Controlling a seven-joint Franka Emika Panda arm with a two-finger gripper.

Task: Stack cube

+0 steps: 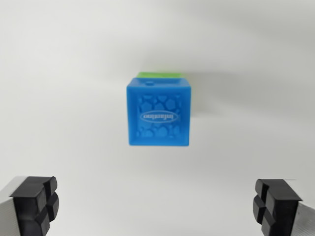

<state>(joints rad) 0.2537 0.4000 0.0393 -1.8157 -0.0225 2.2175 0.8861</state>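
A blue cube (pixel 159 112) with a pebble pattern and an oval logo on its upper face lies in the middle of the wrist view. A thin strip of a green cube (pixel 161 74) shows just past its far edge, directly beneath it, so the blue one sits on top of the green one. My gripper (pixel 156 204) hangs above them, open. Its left black fingertip (pixel 37 202) and right black fingertip (pixel 273 204) stand wide apart at the bottom corners. Nothing is between them.
A plain white tabletop (pixel 59 73) surrounds the cubes on every side. A soft shadow falls to the right of the stack.
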